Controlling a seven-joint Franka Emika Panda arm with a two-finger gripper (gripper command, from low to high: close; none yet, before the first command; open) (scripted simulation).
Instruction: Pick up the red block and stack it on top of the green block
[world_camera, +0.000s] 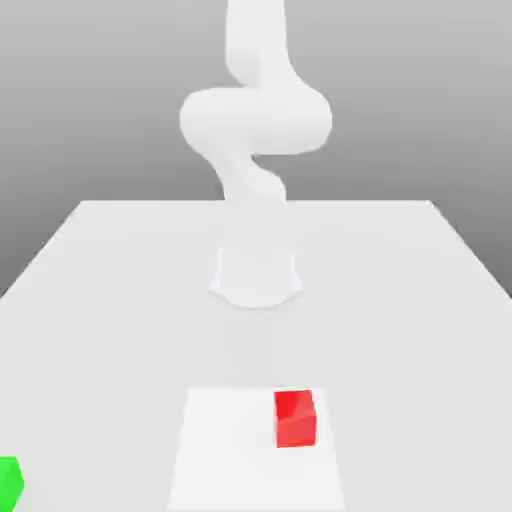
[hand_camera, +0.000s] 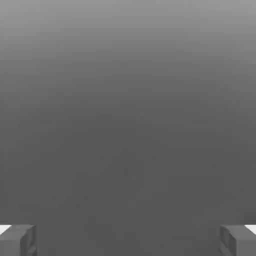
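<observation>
The red block (world_camera: 296, 418) sits on a paler square patch (world_camera: 220, 450) near the table's front, a little to the exterior view's right of the middle. The green block (world_camera: 8, 482) lies at the front left corner of that view, cut off by the picture's edge. The white arm (world_camera: 255, 120) rises from its base (world_camera: 255, 275) at mid-table and bends upward, well behind both blocks. In the hand view my gripper (hand_camera: 128, 240) is open, its grey fingertips (hand_camera: 20, 239) standing far apart with nothing between them against plain grey.
The white table (world_camera: 400, 300) spreads wide around the arm's base, with its far edge behind the arm.
</observation>
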